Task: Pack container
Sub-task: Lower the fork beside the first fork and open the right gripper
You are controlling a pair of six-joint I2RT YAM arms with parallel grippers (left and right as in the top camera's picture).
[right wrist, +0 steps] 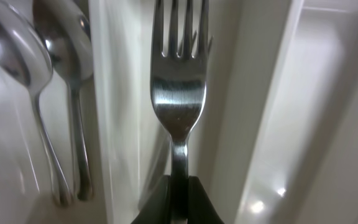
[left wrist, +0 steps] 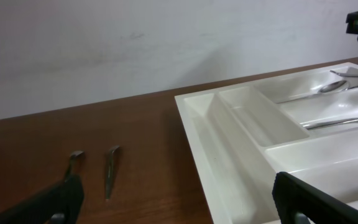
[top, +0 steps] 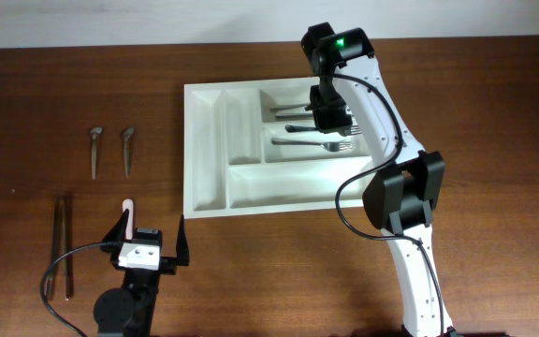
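Note:
The white cutlery tray (top: 206, 192) lies at the table's middle and also shows in the left wrist view (left wrist: 229, 155). My right gripper (top: 328, 112) is over its upper long compartments, shut on the handle of a steel fork (right wrist: 179, 93), jaws (right wrist: 178, 202) pinching it with the tines pointing away. Two spoons (right wrist: 67, 56) lie in the compartment to the fork's left. Another fork (top: 312, 145) lies in the middle long compartment. My left gripper (top: 152, 239) is open and empty, well above the table by the tray's front left corner, and its fingers (left wrist: 179, 208) show in the left wrist view.
Two short metal utensils (top: 94, 150) (top: 127, 148) lie on the wood left of the tray and also show in the left wrist view (left wrist: 111, 168). A pair of dark chopsticks (top: 64, 245) lies at the far left front. A pink stick (top: 129, 213) lies beside my left gripper.

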